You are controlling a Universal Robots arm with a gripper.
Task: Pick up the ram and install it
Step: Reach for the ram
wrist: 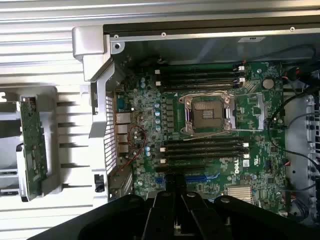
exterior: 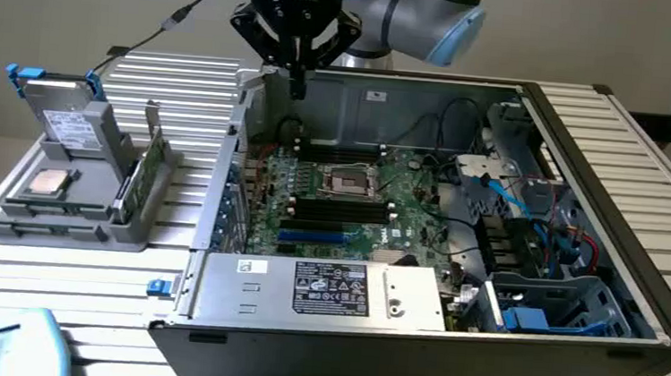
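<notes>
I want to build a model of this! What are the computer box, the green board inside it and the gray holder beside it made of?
Computer case: looks like sheet metal, dull gray, with folded edges. Motherboard: green circuit board, probably fibreglass, slightly glossy, carrying black slots. Gray holder: likely matte plastic, judging by its moulded shape.

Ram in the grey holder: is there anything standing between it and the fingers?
Yes. The ram stands on edge in the grey holder, while the shut fingers hang over the motherboard. The computer case's metal wall rises between them; above that wall, nothing visible blocks the way.
</notes>
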